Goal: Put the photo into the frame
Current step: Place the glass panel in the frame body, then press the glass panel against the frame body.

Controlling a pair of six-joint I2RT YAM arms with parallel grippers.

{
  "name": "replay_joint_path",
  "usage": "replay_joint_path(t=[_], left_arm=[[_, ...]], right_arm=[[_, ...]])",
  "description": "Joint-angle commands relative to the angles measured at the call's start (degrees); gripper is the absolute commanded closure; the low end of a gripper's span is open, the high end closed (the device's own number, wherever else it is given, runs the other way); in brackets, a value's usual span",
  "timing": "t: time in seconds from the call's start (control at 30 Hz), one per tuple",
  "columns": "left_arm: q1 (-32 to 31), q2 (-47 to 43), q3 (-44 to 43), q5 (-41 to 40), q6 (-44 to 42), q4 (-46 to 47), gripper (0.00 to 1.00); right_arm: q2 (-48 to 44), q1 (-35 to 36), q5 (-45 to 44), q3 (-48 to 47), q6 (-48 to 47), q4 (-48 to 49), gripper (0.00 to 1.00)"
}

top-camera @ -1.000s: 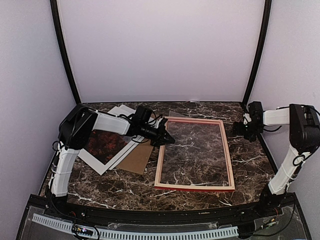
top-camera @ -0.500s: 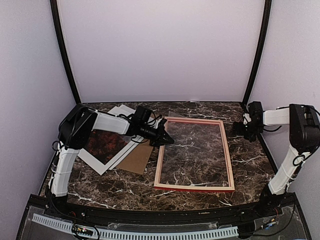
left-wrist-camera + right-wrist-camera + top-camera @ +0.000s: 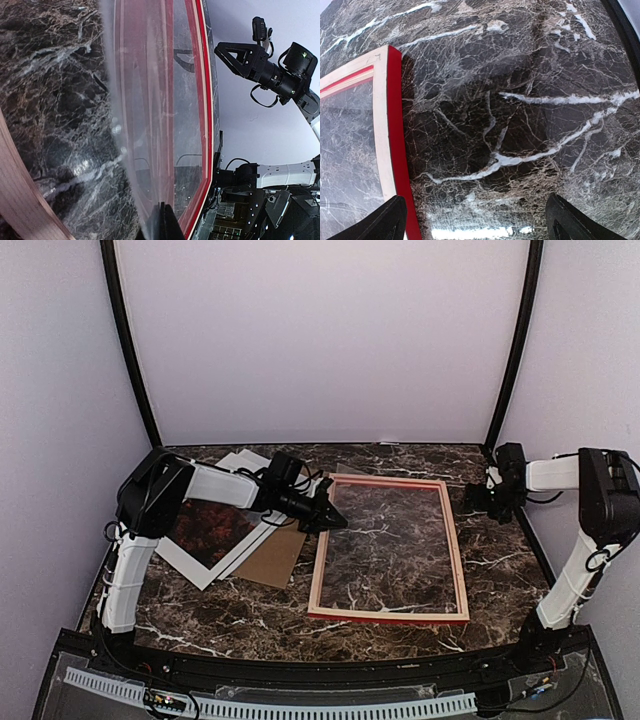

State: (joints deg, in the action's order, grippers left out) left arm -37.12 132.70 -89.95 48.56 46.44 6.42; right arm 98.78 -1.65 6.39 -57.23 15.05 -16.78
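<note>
The frame lies flat on the worktop, right of centre, its long sides running from near to far. Just left of it lies the backing board, and the photo lies further left, overlapping the board's left edge and resting on loose sheets that spread toward the far left corner. The left hand is at the frame's left rail close to its far corner, and the right hand is beside the frame's far right corner, apart from it, near the worktop's right edge.
</note>
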Motion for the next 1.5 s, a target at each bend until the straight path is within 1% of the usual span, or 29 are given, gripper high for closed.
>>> replay_joint_path(t=[0.0,0.27,0.43,0.5,0.6,1.13,1.27,1.47], left_arm=[[0.04,-1.67,-0.49,0.36,-1.06,-0.47,1.00],[-0.14,-1.48,-0.41,0.19,-0.89,1.05,1.00],[-0.30,-1.35,-0.31,0.03,-0.66,1.89,0.93],[-0.46,-1.21,-0.31,0.05,-0.65,1.93,0.91],[-0.57,-0.99,-0.40,0.11,-0.59,1.74,0.86],[-2.00,-0.43,-0.64,-0.37,-0.33,1.38,0.69],[-2.21,-0.43,-0.82,-0.75,-0.49,0.80,0.64],[-2.43,-0.38,-1.18,-1.62,-1.00,-0.29,0.61]], right_arm=[[-0.21,0.42,-0.33,0.29,-0.37,0.79,0.02],[-0.52,1.14,-0.17,0.23,-0.45,0.82,0.01],[-0.70,1.30,0.11,0.25,-0.21,1.17,0.01],[-0.65,3.16,0.19,0.13,-0.15,1.30,0.01],[-0.59,3.88,0.32,0.06,-0.03,1.48,0.01],[-2.59,6.76,2.59,-0.50,1.02,2.66,0.01],[-3.08,9.17,3.79,-1.01,1.29,2.80,0.01],[-3.30,13.80,8.09,-2.11,2.10,3.55,0.05]])
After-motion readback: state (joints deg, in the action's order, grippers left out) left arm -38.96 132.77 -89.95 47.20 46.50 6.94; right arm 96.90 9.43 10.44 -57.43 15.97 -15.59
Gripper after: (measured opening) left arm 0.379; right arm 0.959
